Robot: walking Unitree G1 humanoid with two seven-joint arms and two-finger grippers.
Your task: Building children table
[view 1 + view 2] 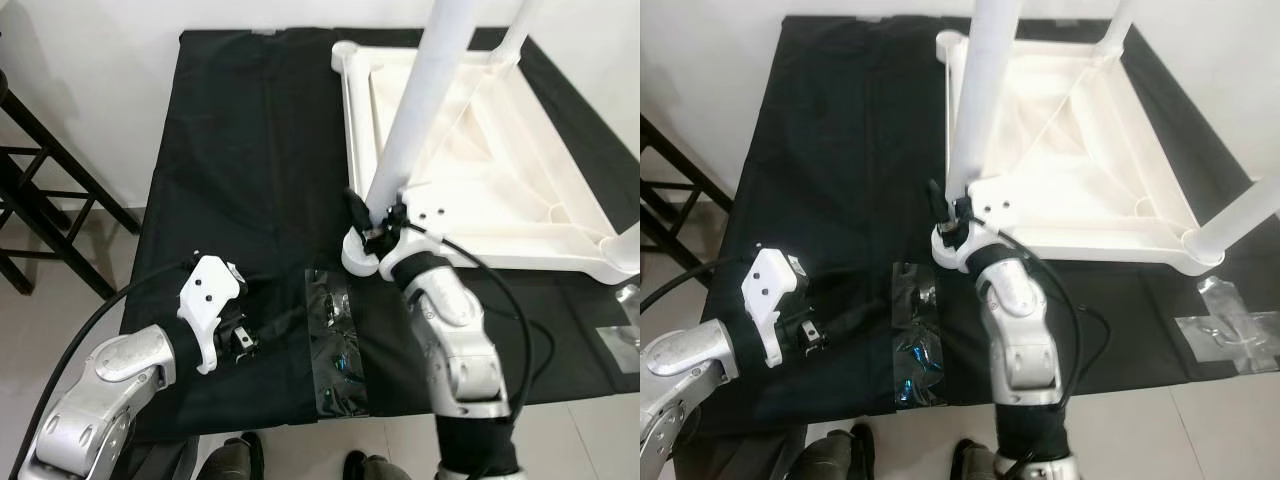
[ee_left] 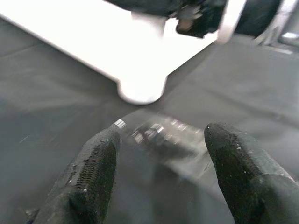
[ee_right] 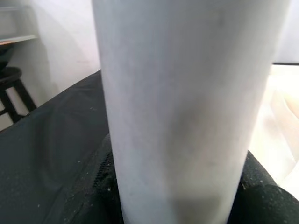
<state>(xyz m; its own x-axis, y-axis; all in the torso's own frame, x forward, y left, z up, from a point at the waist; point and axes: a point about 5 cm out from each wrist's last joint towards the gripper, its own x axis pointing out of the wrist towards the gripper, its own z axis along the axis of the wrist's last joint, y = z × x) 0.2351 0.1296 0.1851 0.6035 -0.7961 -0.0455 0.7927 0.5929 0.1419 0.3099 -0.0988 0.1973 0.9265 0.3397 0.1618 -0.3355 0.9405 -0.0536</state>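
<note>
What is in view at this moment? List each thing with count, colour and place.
Table top: one, white, upside down on the black cloth.
Table legs: three in view, white, standing up from the table top's corners.
Black cloth: one, spread over the work table.
Plastic bags: two, clear; one at the cloth's near edge, one at its right.
Stool: one, dark, far left.
Left gripper: open, above the near bag.
Right gripper: shut around the near leg's base.
</note>
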